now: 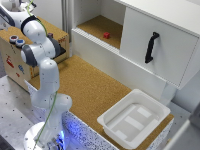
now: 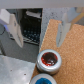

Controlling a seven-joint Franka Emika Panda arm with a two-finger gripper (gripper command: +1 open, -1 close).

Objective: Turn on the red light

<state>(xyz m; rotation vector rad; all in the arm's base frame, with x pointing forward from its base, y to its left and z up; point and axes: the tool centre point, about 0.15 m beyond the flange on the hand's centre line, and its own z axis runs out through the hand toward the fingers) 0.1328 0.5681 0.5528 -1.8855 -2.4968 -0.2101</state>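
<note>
Looking down through the wrist view, we see the gripper (image 2: pixel 39 31) with its jaws spread wide and holding nothing, one pale finger (image 2: pixel 16 31) on either side of an open gap; the red light (image 2: pixel 50 60) sits on the cork surface (image 2: pixel 70 45) beyond the fingertips, closer to one finger's line than to the centre of the gap, and clearly apart from both; just beyond it, almost touching its rim, lies the blue button (image 2: pixel 44 80), only partly in view. We judge the main risk to be a miss: with the jaws this wide, a straight descent could put the button in the gap or beside a finger, so nothing presses its centre. A second risk is a finger landing on the blue button's rim, since the two sit so close; that would light the wrong one. In the exterior view the buttons are visible at the upper left, beside the arm (image 1: pixel 42 65).
</note>
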